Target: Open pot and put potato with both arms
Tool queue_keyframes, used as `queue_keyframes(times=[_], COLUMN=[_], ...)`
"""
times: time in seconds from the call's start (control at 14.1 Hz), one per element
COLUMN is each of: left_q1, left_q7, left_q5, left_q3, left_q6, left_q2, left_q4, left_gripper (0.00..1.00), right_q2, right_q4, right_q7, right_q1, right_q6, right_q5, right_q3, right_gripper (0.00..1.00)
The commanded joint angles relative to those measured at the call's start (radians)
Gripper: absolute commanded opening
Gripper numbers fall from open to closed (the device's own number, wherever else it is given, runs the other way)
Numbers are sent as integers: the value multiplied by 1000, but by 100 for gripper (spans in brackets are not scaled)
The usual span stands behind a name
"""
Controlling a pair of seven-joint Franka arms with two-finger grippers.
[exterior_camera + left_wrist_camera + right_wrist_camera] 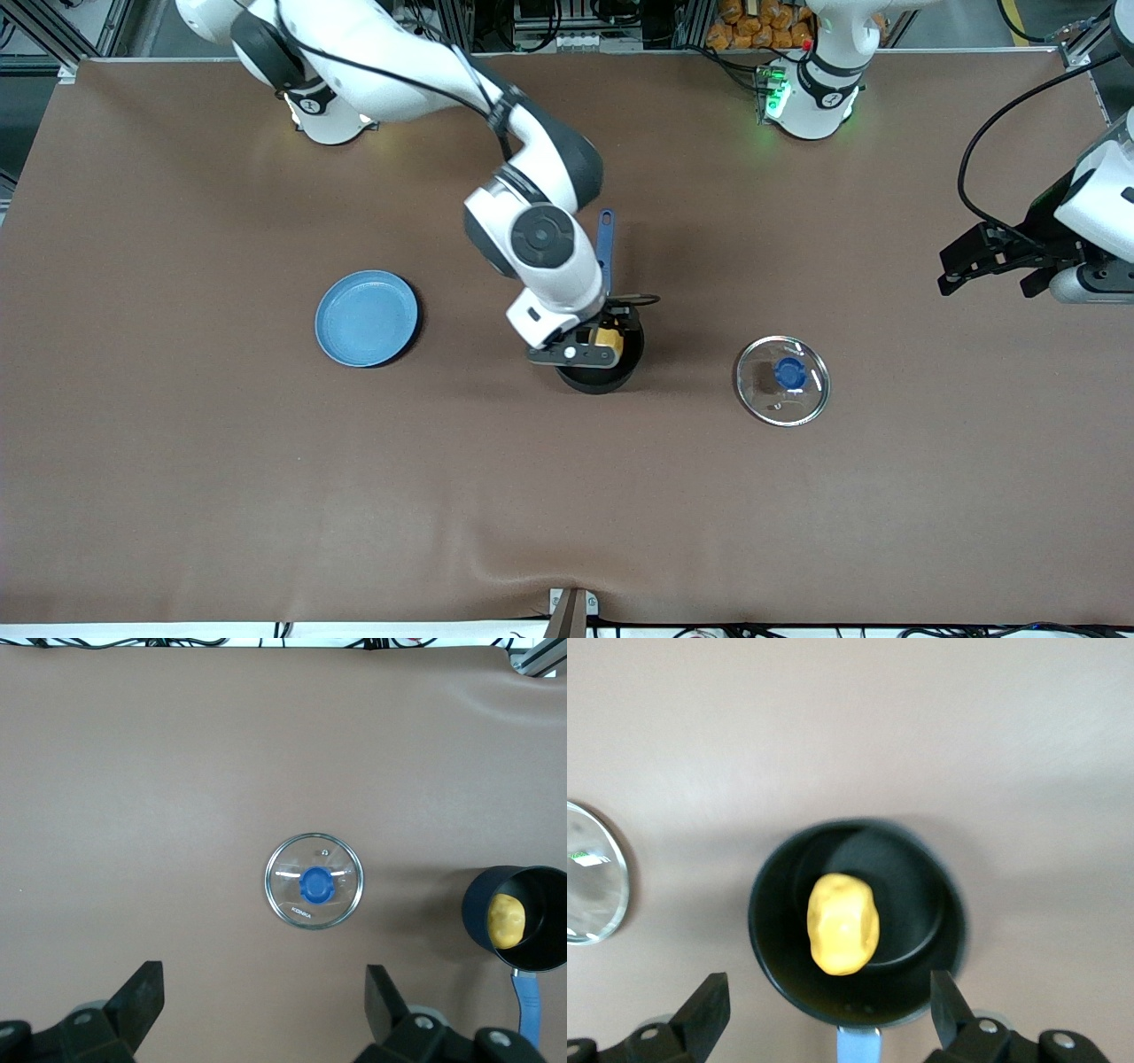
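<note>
pot (602, 372): we see the small black saucepan under the right claw, its lid off and its blue handle (606, 248) pointing toward the robots' bases.
potato (842, 923): we find it lying inside the pot, free of the right claw's fingers and below the gap between them; in the front view only a yellow patch of it shows past the claw.
right claw (586, 353): we see it hanging over the pot's opening, its 2 fingers spread wide apart and clamped on nothing; in the right wrist view the finger tips (709, 1005) stand to either side of the pot's rim.
lid (783, 380): we see the glass lid with its blue knob (790, 373) flat on the table, well apart from the pot, toward the left arm's end, and out in front of the left claw in the left wrist view.
left claw (992, 266): we see it up over the table's edge at the left arm's end, waiting, its 2 fingers apart and holding nothing.
plate (366, 318): we see the flat light-blue plate on the table, well away from the right claw toward the right arm's end.
table (567, 514): we see a brown cover under everything.
hedge: from the front view we can't quite tell how high the right claw sits above the pot's rim.
</note>
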Motion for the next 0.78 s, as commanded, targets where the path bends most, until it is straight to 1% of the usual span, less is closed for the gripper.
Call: queue_keyframes(times=[0.0,0.07,0.14,0.28,0.35,0.5,0.64,0.71], left_q1=[-69,-96,-119,-118,-122,-122,-116,-115], left_q7=[17,17,17,17,17,17,18,17], left_q5=[-14,-14,-12,-12,-12,-12,-12,-12], left_q3=[68,100,114,114,114,116,114,113], left_q6=[36,41,69,141,149,149,146,143], left_q2=[-54,-72,-101,-181,-189,-183,-184,-184], left_q4=[-67,-83,-127,-239,-253,-250,-251,-251], left_gripper=[100,100,100,100,100,100,100,100], right_q2=[-99,-142,-182,-233,-256,-304,-336,-354], right_q4=[8,8,5,5,5,5,5,5], right_q7=[-30,-48,-50,-50,-50,-85,-251,-309], right_q1=[-106,-138,-172,-244,-275,-359,-448,-465], right_q6=[-99,-115,-123,-185,-224,-285,-385,-415], right_q5=[-1,1,1,-10,-17,-24,-27,-34], right_q3=[22,25,30,44,51,73,123,128], right_gripper=[100,100,100,100,100,100,100,100])
